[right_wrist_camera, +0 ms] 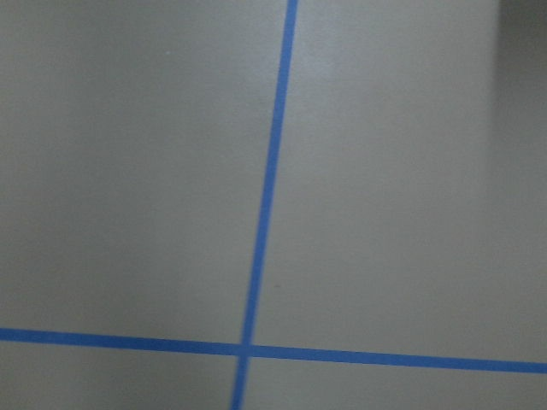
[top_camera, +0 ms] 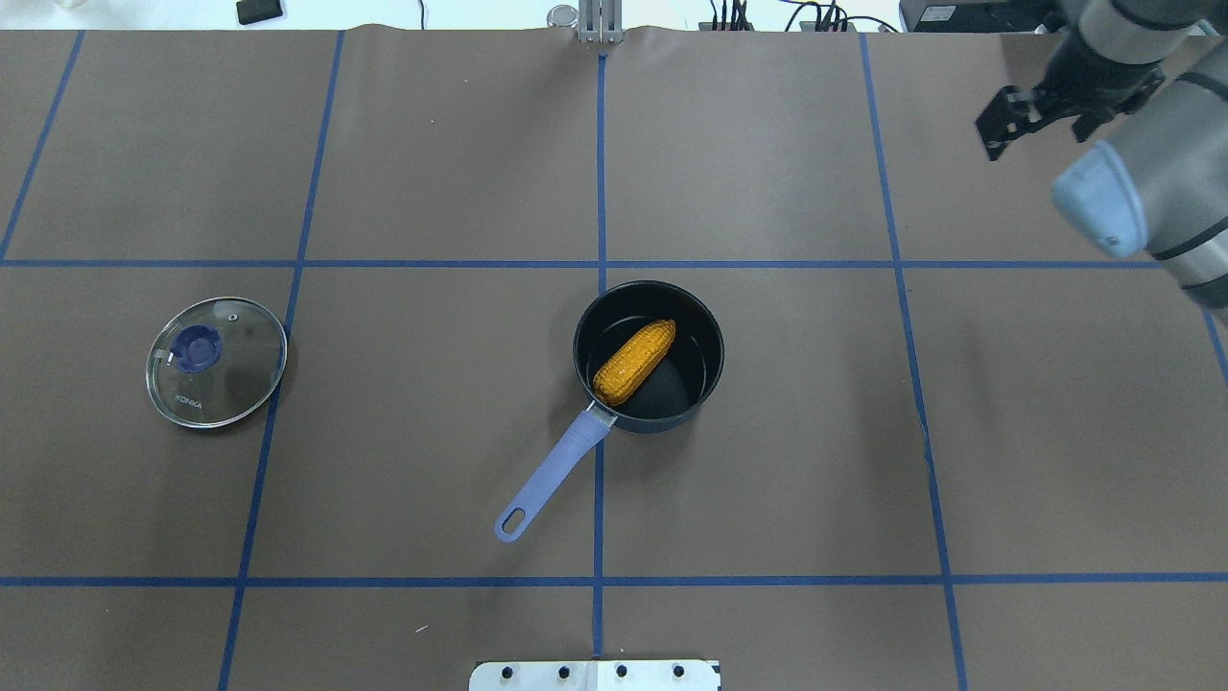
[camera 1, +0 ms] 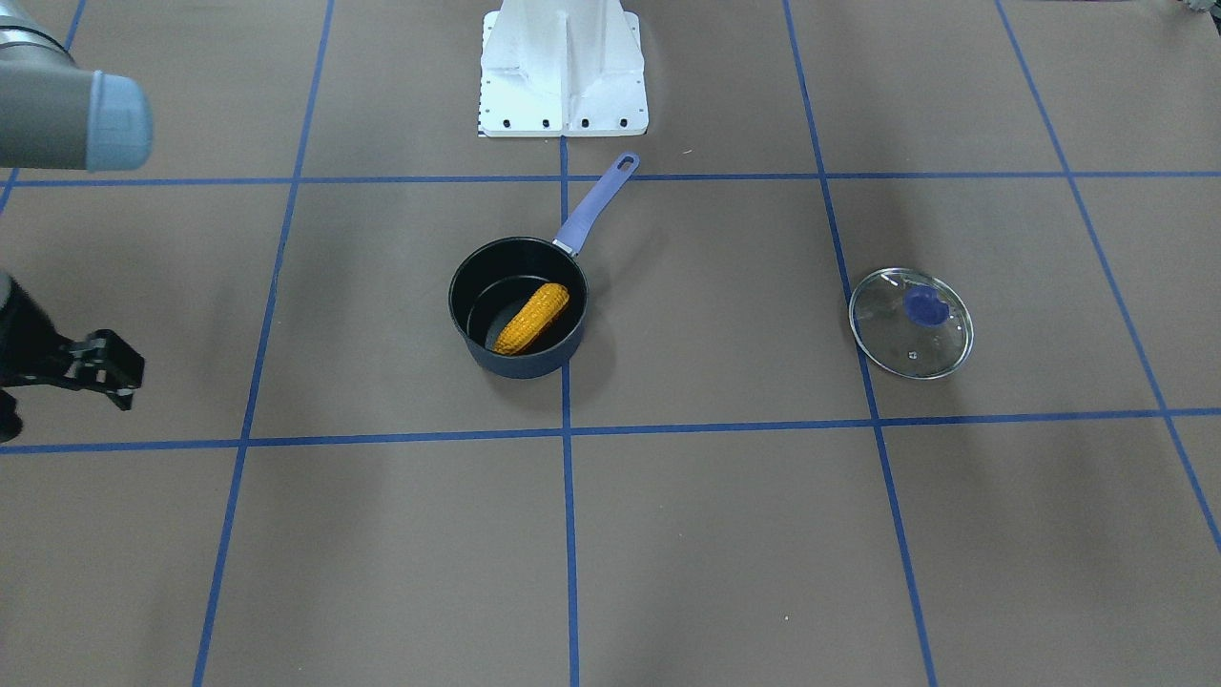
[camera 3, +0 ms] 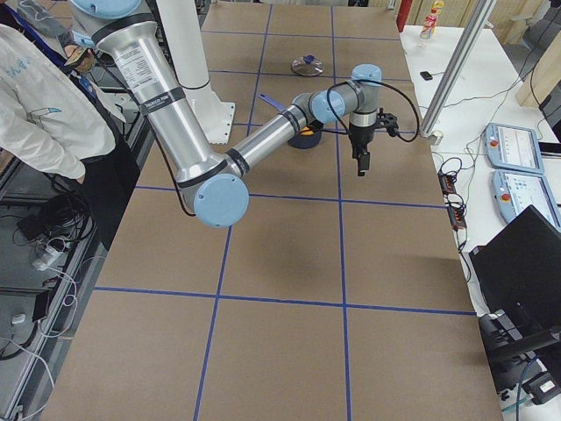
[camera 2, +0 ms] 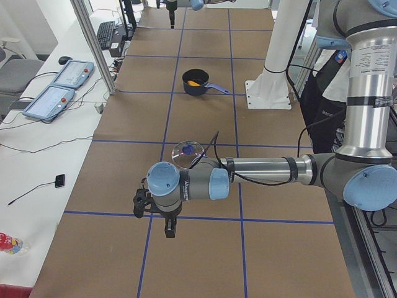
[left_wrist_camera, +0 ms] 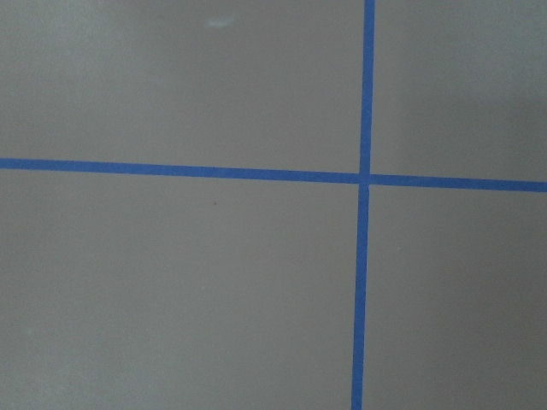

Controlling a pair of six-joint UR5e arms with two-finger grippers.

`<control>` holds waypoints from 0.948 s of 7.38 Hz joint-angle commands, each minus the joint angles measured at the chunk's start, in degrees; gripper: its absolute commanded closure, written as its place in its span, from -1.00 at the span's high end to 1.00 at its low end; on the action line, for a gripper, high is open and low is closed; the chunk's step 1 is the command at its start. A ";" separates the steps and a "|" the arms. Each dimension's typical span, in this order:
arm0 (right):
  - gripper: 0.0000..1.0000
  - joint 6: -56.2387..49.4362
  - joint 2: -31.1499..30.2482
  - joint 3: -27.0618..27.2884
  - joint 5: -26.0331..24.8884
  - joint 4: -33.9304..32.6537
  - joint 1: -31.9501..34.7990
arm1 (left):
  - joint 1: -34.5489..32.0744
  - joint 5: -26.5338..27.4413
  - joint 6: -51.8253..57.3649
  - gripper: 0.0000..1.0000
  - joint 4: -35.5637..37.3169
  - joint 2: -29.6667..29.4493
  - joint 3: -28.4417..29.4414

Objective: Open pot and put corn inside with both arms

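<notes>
Pot (top_camera: pixel 696 363) uncovered near the middle of the tabletop (top_camera: pixel 432 173), lavender handle (top_camera: pixel 554 472) angled back toward the white mounting base (camera 1: pixel 563 76). Corn (top_camera: pixel 635 361) lying slantwise inside the pot on the black bottom, one end near the wall on the handle side. Glass lid (top_camera: pixel 238 376) with blue knob (top_camera: pixel 197 347) flat on the tabletop, well apart from the pot on the robot's left. Right end effector (camera 1: pixel 114 367) above bare tabletop far off to the robot's right, touching nothing; cannot tell whether open or closed. Left end effector (camera 2: pixel 168 228) pointing down near the blue tape lines (camera 2: pixel 205 217) beyond the lid, away from the pot, seen only from the side; cannot tell its opening either. Both wrist views filled with tabletop and crossing tape
</notes>
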 commanded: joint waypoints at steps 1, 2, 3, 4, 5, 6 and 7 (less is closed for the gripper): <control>1.00 -17.81 -10.38 0.25 5.81 0.05 10.83 | 1.70 0.45 0.06 0.96 0.01 0.40 -0.91; 1.00 -20.74 -14.52 0.34 6.18 0.14 14.79 | 2.23 0.37 0.06 0.96 0.10 0.75 -2.91; 1.00 -22.94 -19.96 1.38 6.61 0.23 17.53 | 3.19 0.19 0.06 0.96 -0.08 1.01 -3.80; 1.00 -23.05 -25.67 2.96 8.53 0.49 19.56 | 3.46 0.02 0.06 0.96 0.01 1.36 -5.38; 1.00 -23.05 -29.21 4.19 10.90 1.97 21.40 | 4.24 0.19 0.06 0.96 0.01 1.63 -6.00; 1.00 -23.14 -32.11 3.86 11.19 5.82 22.20 | 4.51 0.37 0.06 0.96 -0.08 1.63 -6.10; 1.00 -23.06 -33.53 3.59 11.28 8.81 22.47 | 4.52 0.37 0.06 0.96 0.01 1.71 -6.01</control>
